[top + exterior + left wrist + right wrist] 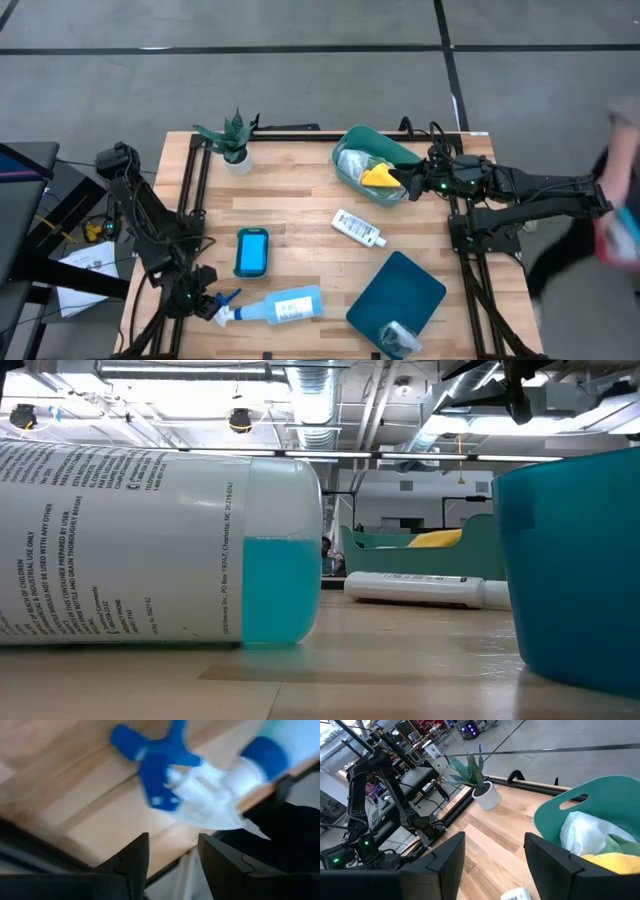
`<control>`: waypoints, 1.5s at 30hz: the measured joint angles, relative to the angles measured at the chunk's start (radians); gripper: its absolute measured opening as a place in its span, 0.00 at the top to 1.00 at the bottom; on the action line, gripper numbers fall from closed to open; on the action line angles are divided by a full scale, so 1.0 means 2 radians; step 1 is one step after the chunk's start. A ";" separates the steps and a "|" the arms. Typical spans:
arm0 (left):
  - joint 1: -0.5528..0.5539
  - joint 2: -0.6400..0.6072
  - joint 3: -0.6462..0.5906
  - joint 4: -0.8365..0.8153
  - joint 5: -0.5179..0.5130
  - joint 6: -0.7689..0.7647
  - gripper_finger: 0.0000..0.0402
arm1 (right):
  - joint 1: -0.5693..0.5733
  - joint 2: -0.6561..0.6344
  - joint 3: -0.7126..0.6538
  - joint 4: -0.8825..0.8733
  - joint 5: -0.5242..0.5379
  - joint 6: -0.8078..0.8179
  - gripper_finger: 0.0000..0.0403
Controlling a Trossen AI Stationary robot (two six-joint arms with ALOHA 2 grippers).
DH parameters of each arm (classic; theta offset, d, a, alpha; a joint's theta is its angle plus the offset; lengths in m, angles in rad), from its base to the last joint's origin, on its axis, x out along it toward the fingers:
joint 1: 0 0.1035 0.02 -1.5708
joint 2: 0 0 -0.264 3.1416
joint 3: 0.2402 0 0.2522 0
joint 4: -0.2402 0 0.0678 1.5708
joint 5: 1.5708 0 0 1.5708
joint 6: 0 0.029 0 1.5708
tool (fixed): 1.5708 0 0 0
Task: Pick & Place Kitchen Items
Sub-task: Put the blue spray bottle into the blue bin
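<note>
A pale-blue spray bottle lies on its side near the table's front edge, its blue trigger head pointing left. My left gripper is closing just left of that head, its fingers short of it and touching nothing. A blue sponge and a small white bottle lie flat mid-table. White, green and yellow cloths fill a green bin at the far right. My right gripper hovers open beside that bin's right rim. A crinkled silver cup sits at the front.
A dark teal tub stands at the front right, with the silver cup at its near corner. A small potted plant is at the far left. A person stands beyond the table's right edge. Bare wood lies between the sponge and the plant.
</note>
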 joint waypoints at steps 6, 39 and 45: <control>0.000 0.022 0.000 -0.012 0.032 0.000 0.65 | 0.000 0.000 0.000 -0.001 0.001 -0.001 0.51; 0.088 0.057 0.000 0.031 -0.025 0.064 0.71 | 0.000 0.000 0.000 0.001 0.000 0.000 0.51; 0.080 0.057 0.000 0.057 -0.001 0.028 0.69 | 0.000 0.000 0.000 0.001 -0.004 0.000 0.51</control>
